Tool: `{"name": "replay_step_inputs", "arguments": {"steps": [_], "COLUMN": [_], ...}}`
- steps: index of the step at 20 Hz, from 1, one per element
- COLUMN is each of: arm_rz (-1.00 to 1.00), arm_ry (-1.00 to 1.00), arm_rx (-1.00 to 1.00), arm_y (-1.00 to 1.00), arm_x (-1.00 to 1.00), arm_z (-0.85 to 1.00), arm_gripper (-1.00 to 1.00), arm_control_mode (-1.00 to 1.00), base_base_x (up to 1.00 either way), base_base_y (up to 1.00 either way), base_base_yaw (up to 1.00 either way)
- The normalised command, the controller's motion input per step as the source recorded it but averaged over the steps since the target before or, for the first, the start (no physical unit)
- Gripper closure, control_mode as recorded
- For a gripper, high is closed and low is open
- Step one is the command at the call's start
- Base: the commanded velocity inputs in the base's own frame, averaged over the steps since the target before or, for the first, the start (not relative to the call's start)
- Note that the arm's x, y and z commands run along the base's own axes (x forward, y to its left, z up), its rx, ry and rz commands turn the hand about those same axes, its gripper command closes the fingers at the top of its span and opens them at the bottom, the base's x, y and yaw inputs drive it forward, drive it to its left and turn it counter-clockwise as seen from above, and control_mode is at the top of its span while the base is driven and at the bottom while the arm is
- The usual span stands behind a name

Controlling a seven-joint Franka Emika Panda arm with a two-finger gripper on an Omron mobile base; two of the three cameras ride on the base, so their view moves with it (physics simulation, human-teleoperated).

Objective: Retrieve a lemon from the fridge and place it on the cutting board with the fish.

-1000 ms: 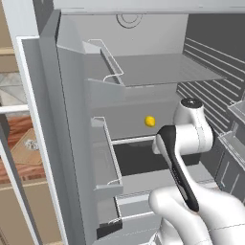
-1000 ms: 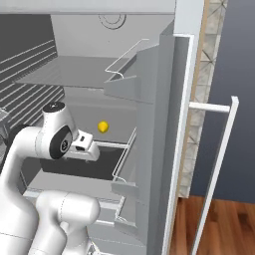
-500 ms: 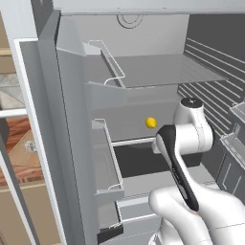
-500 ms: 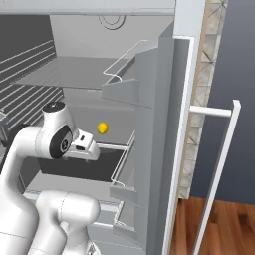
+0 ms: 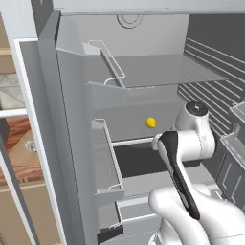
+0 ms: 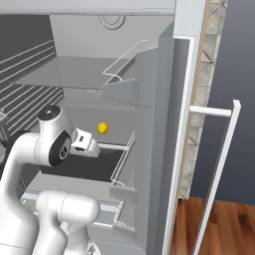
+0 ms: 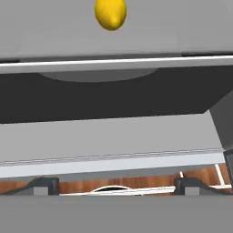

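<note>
Fridge (image 5: 143, 72) stands open, both doors swung wide. The arm reaches into the middle compartment.

Hand (image 6: 92, 145): released, fingers spread wide, nothing between them. In the hand view the two dark fingertips (image 7: 43, 185) sit far apart at the bottom, with bare shelf edge and a strip of wood floor between them.

Lemon (image 5: 150, 122) (image 6: 102, 128) (image 7: 111, 13): rests on a grey shelf (image 7: 113, 41) inside the fridge, ahead of the hand and somewhat above its line of sight, apart from the fingers, no contact. It lies close to centre between the two fingertips, a shade toward the left one.

Just beyond the hand, below the lemon's shelf, a dark open recess (image 7: 109, 98) with a pale shelf lip (image 7: 113, 63) along its top.

Door bins with wire rails (image 5: 112, 62) flank the hand on either side.
</note>
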Motion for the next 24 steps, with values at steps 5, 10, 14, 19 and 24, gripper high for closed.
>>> {"name": "replay_step_inputs", "arguments": {"steps": [5, 10, 14, 19, 24], "arm_rz": [0.00, 0.00, 0.00, 0.00, 0.00], "arm_ry": [-0.24, -0.06, 0.00, -0.06, -0.01], "arm_rx": [0.00, -0.01, 0.00, 0.00, 0.00], "arm_y": [-0.03, 0.00, 0.00, 0.00, 0.00], "arm_x": [0.12, 0.32, 0.55, 0.57, 0.45], "arm_z": [0.24, 0.42, 0.00, -0.11, -0.11], "arm_gripper": [-1.00, -1.00, -1.00, -1.00, -1.00], "arm_control_mode": [-1.00, -1.00, -1.00, -1.00, -1.00], "base_base_x": [0.00, 0.00, 0.00, 0.00, 0.00], "base_base_y": [0.00, 0.00, 0.00, 0.00, 0.00], "base_base_yaw": [0.00, 0.00, 0.00, 0.00, 0.00]}}
